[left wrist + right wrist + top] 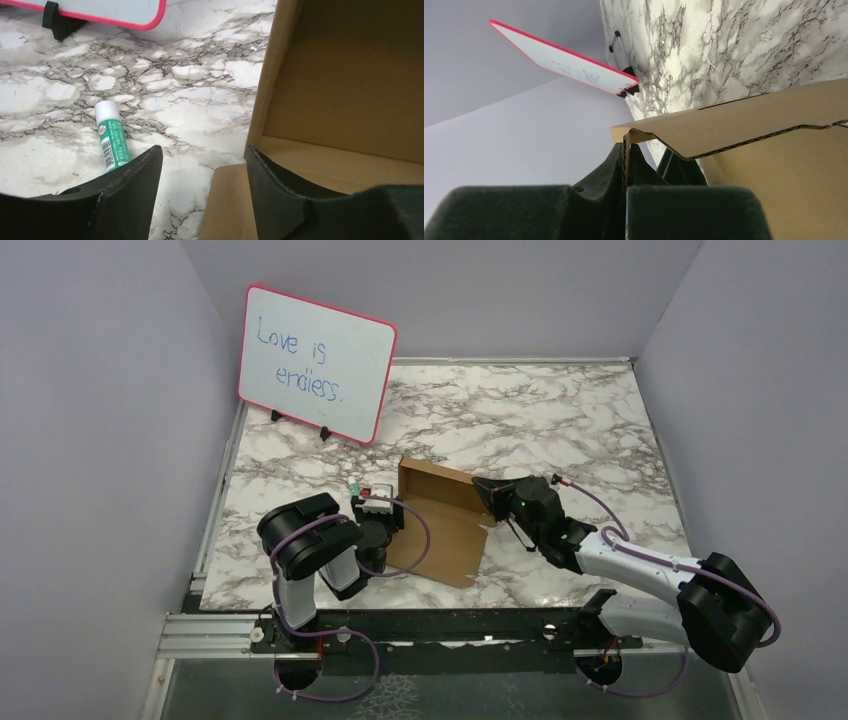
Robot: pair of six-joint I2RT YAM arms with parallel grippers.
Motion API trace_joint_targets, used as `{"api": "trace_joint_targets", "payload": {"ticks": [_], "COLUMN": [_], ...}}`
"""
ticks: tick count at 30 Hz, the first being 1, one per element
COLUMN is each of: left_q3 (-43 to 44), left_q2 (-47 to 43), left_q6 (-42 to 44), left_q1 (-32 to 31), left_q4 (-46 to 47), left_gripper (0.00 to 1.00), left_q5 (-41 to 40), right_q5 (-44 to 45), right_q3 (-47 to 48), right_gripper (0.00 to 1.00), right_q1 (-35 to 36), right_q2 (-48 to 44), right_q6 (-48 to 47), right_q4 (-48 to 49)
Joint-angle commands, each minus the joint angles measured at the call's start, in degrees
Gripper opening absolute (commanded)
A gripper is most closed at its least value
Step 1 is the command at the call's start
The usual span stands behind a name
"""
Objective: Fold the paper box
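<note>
The paper box (pixel 440 525) is brown cardboard at the table's middle, its base flat and its far and left walls raised. My right gripper (pixel 490 495) is shut on the box's right flap; in the right wrist view the corrugated edge (pixel 626 155) is pinched between the fingers and the box (pixel 749 120) spreads above. My left gripper (pixel 392 515) is open at the box's left side. In the left wrist view the gripper (pixel 204 165) straddles a flat flap (pixel 227 210), with its right fingertip (pixel 280 195) by the upright wall (pixel 350 90).
A pink-framed whiteboard (pixel 316 362) stands at the back left. A green glue stick (pixel 112 137) lies on the marble table (pixel 560 420) just left of my left gripper. Grey walls close in the table on three sides.
</note>
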Motion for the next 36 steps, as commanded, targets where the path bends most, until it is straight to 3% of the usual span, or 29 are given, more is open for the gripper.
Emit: {"api": "trace_joint_targets", "payload": {"ticks": [1,7,20,30,36], "left_q3": [-1.0,0.7,3.9,5.6,7.1], "left_q2": [-4.8,-10.5,-12.8,-10.3,-8.2], "left_q6": [1.2,-0.5,-1.3,-0.3,1.5], "left_q1": [0.3,3.4,8.2,8.1,8.0], "left_q4": [14.2,6.1,-1.7,-3.6,-4.1], "left_gripper": [0.66,0.74,0.72,0.47,0.44], "left_q5": [2.8,12.7,24.0,20.3,20.1], "right_q5": [4.5,4.4,3.9,3.6,3.5], "right_q3": [0.4,0.4,0.4,0.9,1.0], "right_gripper": [0.02,0.02,0.02,0.02,0.02], "right_q1": [-0.1,-0.1,0.0,-0.1,0.0], "right_q2": [-0.6,-0.9,-1.1,-1.3,-1.3], "right_q6": [-2.8,-3.2,-3.7,-4.5,-4.7], "right_q4": [-4.2,-4.1,-3.7,-3.8,-3.8]}}
